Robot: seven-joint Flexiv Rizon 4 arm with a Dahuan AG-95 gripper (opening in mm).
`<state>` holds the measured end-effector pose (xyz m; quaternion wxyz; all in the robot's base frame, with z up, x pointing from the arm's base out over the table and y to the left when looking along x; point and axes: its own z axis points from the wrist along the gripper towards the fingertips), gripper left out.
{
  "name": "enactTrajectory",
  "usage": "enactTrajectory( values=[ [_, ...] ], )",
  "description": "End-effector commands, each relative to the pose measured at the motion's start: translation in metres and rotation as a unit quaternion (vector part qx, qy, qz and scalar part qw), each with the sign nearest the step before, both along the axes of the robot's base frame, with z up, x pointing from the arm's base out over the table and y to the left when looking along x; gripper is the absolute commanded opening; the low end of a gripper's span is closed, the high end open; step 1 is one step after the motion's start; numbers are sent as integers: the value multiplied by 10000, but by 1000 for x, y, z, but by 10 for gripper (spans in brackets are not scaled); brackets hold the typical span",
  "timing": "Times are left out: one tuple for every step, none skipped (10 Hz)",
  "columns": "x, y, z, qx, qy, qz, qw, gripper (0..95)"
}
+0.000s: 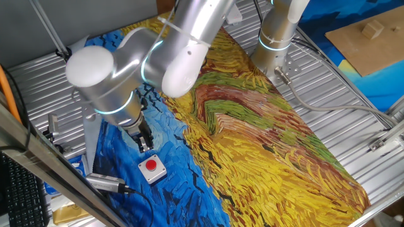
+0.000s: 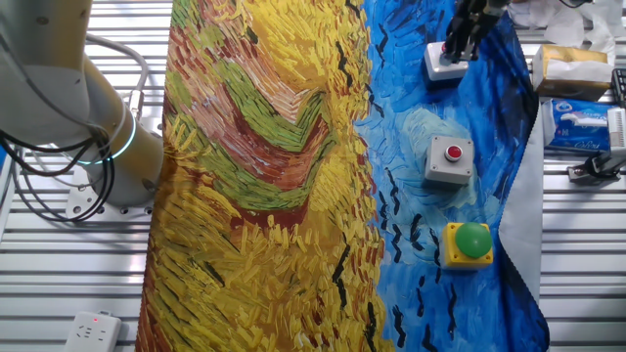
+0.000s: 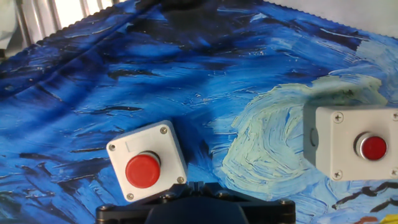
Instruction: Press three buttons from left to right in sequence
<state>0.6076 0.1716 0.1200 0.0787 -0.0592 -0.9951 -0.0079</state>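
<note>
Three button boxes sit in a row on the blue part of the painted cloth [image 2: 293, 196], along its edge. Going by the other fixed view: yellow box with green cap [image 2: 469, 242] at 5 o'clock, middle grey-white box with red cap [image 2: 451, 160] roughly at 3 o'clock, far grey-white box [image 2: 445, 62] at 1 o'clock.

The arm [image 1: 158, 57] is bent over the far box, and the gripper [image 2: 462, 37] hangs right above it, fingers pointing down at the cap. Hand view shows that box [image 3: 147, 162] at 7 o'clock with its red cap unobstructed, so tip is over it but I can't confirm contact. Middle box [image 3: 354, 142] is at 3 o'clock there.

Finger state: closed, tips together.

Progress, my read only: which end counts as left isn't clear from these views. If the far box is the left end, this is press one with two left; if it's the right end, this is the last press. Buttons show no pressed/unpressed indicator.
</note>
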Motion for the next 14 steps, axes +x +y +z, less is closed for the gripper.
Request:
enactTrajectory(
  values=[
    [1, 1, 1, 31, 56, 269, 9996, 0],
    [1, 1, 1, 54, 33, 309, 9995, 0],
    [1, 1, 1, 84, 26, 333, 9994, 0],
    [1, 1, 1, 108, 25, 343, 9993, 0],
    [1, 1, 1, 166, 27, 270, 9995, 0],
    [1, 5, 2, 168, 20, 192, 9997, 0],
    [2, 21, 2, 160, -22, 123, 9998, 0],
    [4, 26, 2, 157, -32, 99, 9998, 0],
    [9, 41, 3, 159, -33, -2, 9999, 0],
    [12, 49, 5, 147, -13, -69, 9999, 0],
    [15, 55, 4, 149, -25, -68, 9999, 0],
    [15, 55, 5, 155, -23, -57, 9999, 0],
    [16, 54, 2, 145, -10, -47, 9999, 0],
    [18, 52, -4, 144, -18, -18, 9999, 0]
  ],
)
